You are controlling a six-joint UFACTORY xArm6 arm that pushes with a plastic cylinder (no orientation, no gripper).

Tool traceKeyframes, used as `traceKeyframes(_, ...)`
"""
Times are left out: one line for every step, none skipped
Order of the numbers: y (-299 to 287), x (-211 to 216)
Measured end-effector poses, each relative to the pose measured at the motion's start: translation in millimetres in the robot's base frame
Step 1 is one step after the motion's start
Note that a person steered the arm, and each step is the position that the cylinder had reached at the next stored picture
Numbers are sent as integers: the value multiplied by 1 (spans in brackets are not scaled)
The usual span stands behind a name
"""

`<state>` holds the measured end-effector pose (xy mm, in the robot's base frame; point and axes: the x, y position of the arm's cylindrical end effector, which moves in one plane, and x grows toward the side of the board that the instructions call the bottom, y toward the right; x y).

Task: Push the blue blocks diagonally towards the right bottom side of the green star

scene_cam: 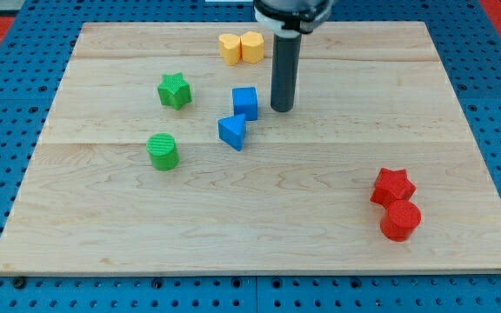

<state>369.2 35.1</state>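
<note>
A blue cube (245, 102) sits near the board's upper middle, with a blue triangular block (232, 132) just below and left of it, almost touching. The green star (174, 89) lies to the left of the blue cube. My tip (282, 109) rests on the board just right of the blue cube, a small gap between them. The rod rises straight up to the arm at the view's top.
A green cylinder (163, 150) stands below the green star. A yellow hexagon block (230, 48) and a yellow heart block (251, 46) touch near the top edge. A red star (392, 186) and red cylinder (400, 219) sit at the lower right. The wooden board (259, 226) is ringed by blue pegboard.
</note>
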Motion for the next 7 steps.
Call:
traceKeyframes(-31,0)
traceKeyframes(-36,0)
traceKeyframes(-27,-12)
traceKeyframes(-22,-14)
traceKeyframes(-20,-14)
traceKeyframes(-17,-14)
traceKeyframes(-14,-14)
